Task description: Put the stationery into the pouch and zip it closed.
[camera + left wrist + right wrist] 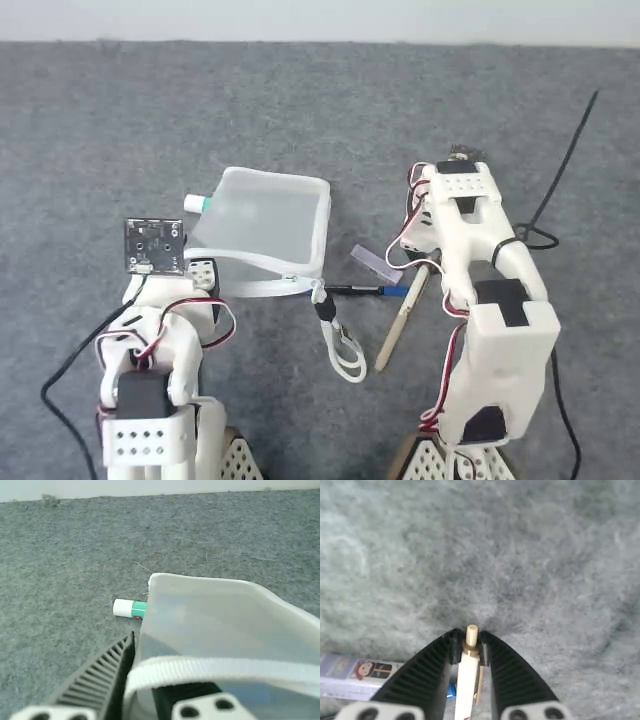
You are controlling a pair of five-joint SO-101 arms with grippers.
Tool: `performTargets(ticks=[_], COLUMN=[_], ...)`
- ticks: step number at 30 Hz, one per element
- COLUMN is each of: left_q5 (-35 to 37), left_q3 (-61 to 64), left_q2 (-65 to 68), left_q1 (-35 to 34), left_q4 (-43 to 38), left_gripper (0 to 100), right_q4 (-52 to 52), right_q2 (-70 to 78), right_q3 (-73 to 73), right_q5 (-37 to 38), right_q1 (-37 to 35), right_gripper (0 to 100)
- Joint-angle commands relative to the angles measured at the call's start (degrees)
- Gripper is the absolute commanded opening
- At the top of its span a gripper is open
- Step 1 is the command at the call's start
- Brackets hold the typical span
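The floor is a fuzzy grey carpet (120, 120). In the middle lies the pouch (268, 222). It is soft, see-through plastic, milky white, with round corners. A woven white band (215, 667) runs along its open edge. The left claw (207, 270) is pinched on that edge at one corner, so the mouth stands up a bit. Its black ribbed finger (100, 680) sits just outside the pouch wall.

A glue stick (129, 608) lies on the carpet, touching the pouch's far corner. It is a little round tube with a white cap and a green ring.

A white strap loop (347, 355) trails from the pouch's other corner.

The right claw (471, 636) is squeezed tight on a cream pen (469, 675). The pen is long and smooth, with a small gold tip poking out past the fingers. Its other end rests low on the carpet (the pen is tilted). Just beside it lie a thin blue pen (368, 290) and a flat packet (365, 675) with a tiny cartoon on it. Both are outside the pouch.
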Motion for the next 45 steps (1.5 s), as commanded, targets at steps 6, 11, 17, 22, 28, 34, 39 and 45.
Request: performTargets(ticks=[6, 11, 17, 22, 28, 34, 39, 45], left_q5=[0.7, 0.7, 0.7, 0.7, 0.7, 0.7, 0.7, 0.7], left_q3=[-3.4, -3.4, -3.4, -3.4, -3.4, -3.4, -3.4, -3.4], left_q2=[-1.0, -1.0, -1.0, -1.0, -1.0, -1.0, -1.0, -1.0], left_q1=[-0.4, -0.2, -0.4, -0.1, -0.3, -0.2, -0.3, -0.3], left_q4=[-1.2, -1.2, -1.2, -1.2, -1.2, -1.2, -1.2, -1.2], left_gripper=[1, 1, 1, 1, 1, 1, 1, 1], right_q4=[3.1, 5.9, 8.8, 13.0, 17.9, 23.6, 26.0, 27.7], right_q2=[-11.7, -14.7, -18.3, -22.6, -29.1, -35.8, -40.5, -47.1], right_q3=[-2.0, -2.1, -2.1, -2.1, -2.0, -2.0, -1.9, -1.9], right_q5=[4.6, 9.1, 9.2, 9.3, 9.3, 9.3, 9.3, 9.3], right_q1=[-1.1, -2.1, -2.3, -2.3, -3.2, -8.6, -12.2, -17.9], right_gripper=[0.6, 0.6, 0.6, 0.6, 0.6, 0.6, 0.6, 0.6])
